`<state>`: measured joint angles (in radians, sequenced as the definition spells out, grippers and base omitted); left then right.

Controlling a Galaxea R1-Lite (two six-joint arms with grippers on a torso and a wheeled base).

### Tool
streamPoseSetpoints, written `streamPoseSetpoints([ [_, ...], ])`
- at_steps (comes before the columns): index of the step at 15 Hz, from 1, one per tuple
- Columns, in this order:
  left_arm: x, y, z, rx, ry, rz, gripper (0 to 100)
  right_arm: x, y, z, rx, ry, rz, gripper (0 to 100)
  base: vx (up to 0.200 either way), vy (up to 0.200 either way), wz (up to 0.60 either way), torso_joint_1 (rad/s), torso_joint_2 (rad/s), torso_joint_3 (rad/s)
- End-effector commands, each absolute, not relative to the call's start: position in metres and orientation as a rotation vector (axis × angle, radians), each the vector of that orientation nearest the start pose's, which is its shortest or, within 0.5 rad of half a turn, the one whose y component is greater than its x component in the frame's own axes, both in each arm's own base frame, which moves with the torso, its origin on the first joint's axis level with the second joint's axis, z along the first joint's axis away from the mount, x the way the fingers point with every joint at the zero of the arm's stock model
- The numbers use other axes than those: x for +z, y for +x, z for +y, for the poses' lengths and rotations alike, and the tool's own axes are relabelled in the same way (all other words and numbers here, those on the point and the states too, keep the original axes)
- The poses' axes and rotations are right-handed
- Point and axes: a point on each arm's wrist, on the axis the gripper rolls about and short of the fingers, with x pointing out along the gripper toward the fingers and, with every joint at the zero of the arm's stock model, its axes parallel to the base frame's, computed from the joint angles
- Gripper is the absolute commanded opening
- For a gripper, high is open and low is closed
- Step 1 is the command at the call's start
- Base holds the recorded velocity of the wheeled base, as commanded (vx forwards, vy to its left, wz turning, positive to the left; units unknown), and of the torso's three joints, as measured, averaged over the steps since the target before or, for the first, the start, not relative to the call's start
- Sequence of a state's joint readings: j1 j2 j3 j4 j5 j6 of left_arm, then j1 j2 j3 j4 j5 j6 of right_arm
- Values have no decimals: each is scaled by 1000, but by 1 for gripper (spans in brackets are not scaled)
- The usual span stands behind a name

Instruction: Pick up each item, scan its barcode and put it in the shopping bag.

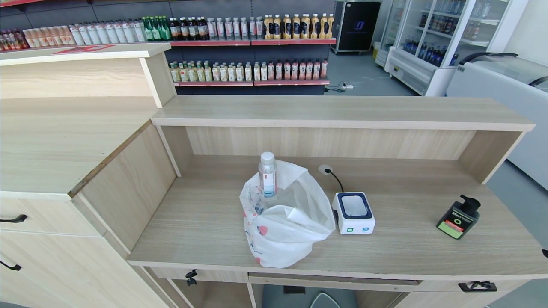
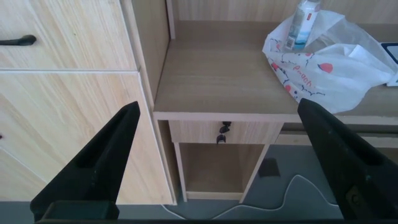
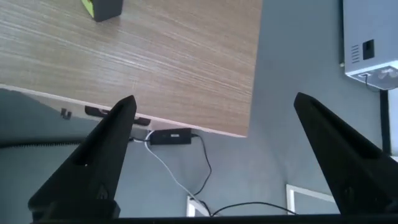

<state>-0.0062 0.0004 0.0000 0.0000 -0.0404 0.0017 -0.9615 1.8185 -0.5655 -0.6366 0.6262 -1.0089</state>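
**Pump bottle waits at the right end**

The black pump bottle (image 1: 459,218) stands upright at the right end of the desk (image 1: 205,222), well apart from the scanner (image 1: 353,211) and the shopping bag (image 1: 282,231), where a clear bottle (image 1: 268,175) already stands. It looks rigid, smooth and probably hefty; take the flat body, not the pump head. Left jaws and right jaws are spread wide, holding nothing, off the desk's near edge.
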Motion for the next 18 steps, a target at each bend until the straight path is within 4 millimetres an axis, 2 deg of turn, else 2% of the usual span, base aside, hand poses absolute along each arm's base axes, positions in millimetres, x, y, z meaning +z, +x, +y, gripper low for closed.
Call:
streamPoseSetpoints([
  [1,76,-23,-1,-46,2,1,100,64,188,-245,-47,-504,569,100,0,0,0,0,0,0],
  [6,76,-23,-1,-48,2,1,100,60,218,-225,43,-414,534,100,0,0,0,0,0,0],
  [12,76,-23,-1,-48,2,1,100,55,255,-220,121,-444,500,100,0,0,0,0,0,0],
  [14,76,-23,-1,-48,2,1,100,50,267,-219,144,-446,496,100,0,0,0,0,0,0],
  [18,76,-23,-1,-46,2,1,100,37,286,-201,223,-426,505,100,0,0,0,0,0,0],
])
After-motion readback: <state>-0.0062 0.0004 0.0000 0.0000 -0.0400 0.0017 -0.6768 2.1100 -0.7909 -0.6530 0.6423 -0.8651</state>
